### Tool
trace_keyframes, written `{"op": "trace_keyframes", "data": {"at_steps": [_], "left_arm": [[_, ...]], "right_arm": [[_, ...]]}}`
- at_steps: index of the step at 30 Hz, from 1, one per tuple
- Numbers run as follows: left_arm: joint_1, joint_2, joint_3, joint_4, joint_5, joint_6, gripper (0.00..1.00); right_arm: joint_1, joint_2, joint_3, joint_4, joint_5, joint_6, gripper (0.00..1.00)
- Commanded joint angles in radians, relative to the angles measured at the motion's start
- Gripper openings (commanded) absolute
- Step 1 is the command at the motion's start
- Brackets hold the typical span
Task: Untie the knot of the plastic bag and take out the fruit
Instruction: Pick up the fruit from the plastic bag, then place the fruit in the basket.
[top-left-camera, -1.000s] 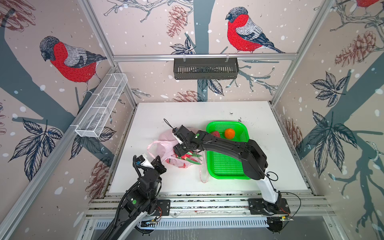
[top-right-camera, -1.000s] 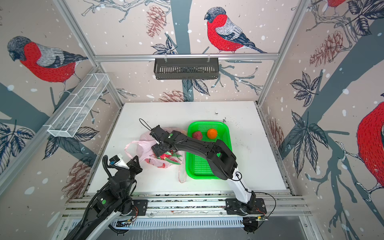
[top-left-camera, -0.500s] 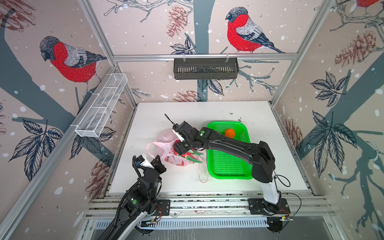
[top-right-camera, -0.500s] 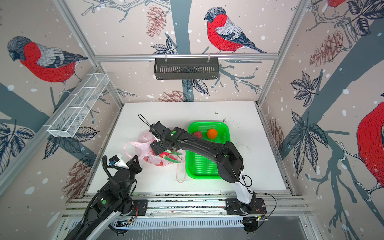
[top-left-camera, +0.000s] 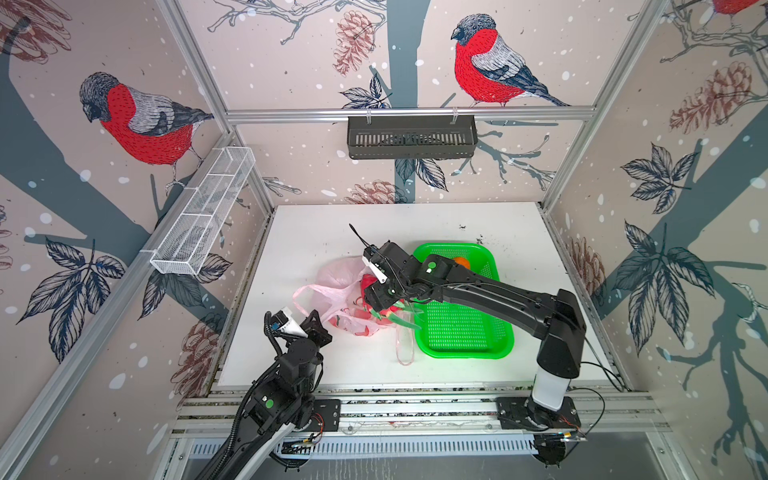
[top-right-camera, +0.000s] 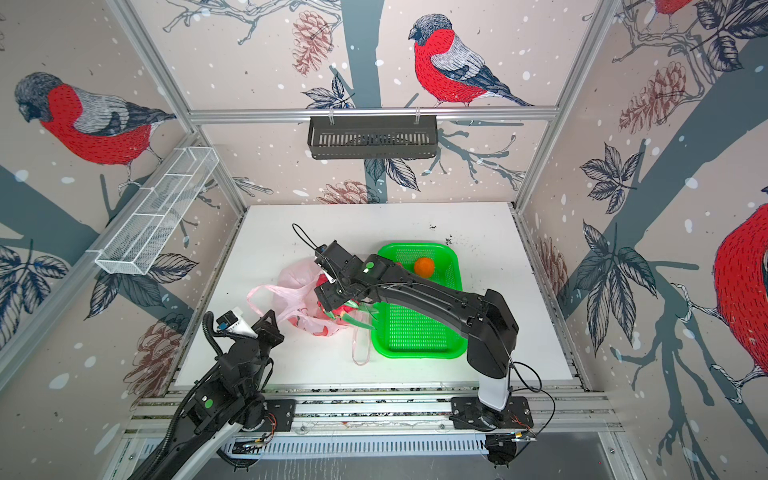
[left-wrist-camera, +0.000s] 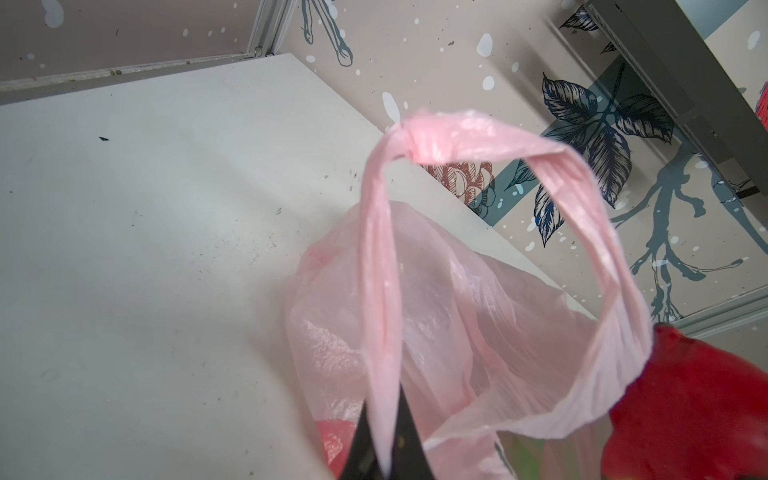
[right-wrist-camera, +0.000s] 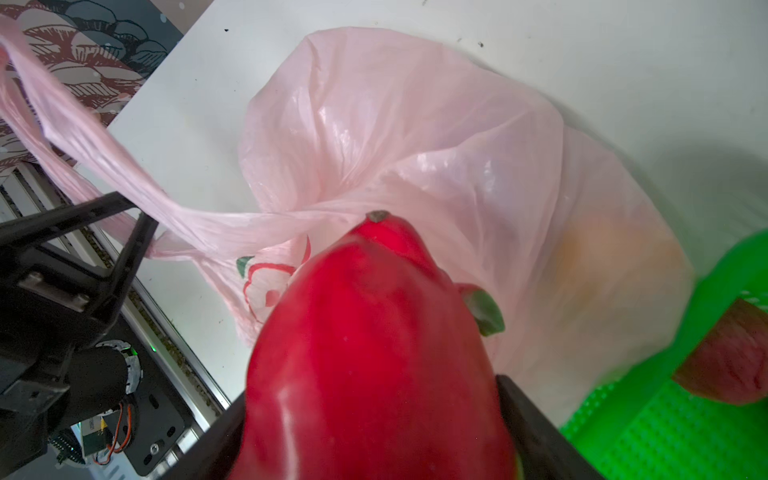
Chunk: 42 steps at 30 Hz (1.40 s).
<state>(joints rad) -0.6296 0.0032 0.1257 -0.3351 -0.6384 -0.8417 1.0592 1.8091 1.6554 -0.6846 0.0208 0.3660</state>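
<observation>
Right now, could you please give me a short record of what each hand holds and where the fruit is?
plastic bag: lying on the table; yellow-orange shape visible through its film
left hand: shut on the bag handle
right hand: gripping a dragon fruit over the bag
green basket: holds an orange ball and a pinkish-red ball
</observation>
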Motion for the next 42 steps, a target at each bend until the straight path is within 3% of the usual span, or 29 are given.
{"op": "trace_keyframes", "data": {"at_steps": [1, 17, 30, 39, 42], "left_arm": [[0.002, -0.002, 0.010, 0.012, -0.024, -0.014, 0.00], [0.002, -0.003, 0.046, -0.002, -0.019, 0.008, 0.00], [0.002, -0.001, 0.086, -0.033, -0.024, 0.024, 0.00], [0.002, -0.003, 0.091, -0.031, -0.018, 0.027, 0.00], [0.002, -0.002, 0.092, -0.032, -0.013, 0.025, 0.00]], "right_arm": [[-0.014, -0.056, -0.035, 0.015, 0.040, 0.035, 0.11], [-0.242, -0.310, -0.412, 0.096, 0.136, 0.158, 0.11], [-0.285, -0.238, -0.618, 0.322, 0.109, 0.249, 0.17], [-0.295, -0.168, -0.640, 0.387, 0.098, 0.255, 0.37], [-0.299, -0.148, -0.641, 0.399, 0.092, 0.258, 0.52]]}}
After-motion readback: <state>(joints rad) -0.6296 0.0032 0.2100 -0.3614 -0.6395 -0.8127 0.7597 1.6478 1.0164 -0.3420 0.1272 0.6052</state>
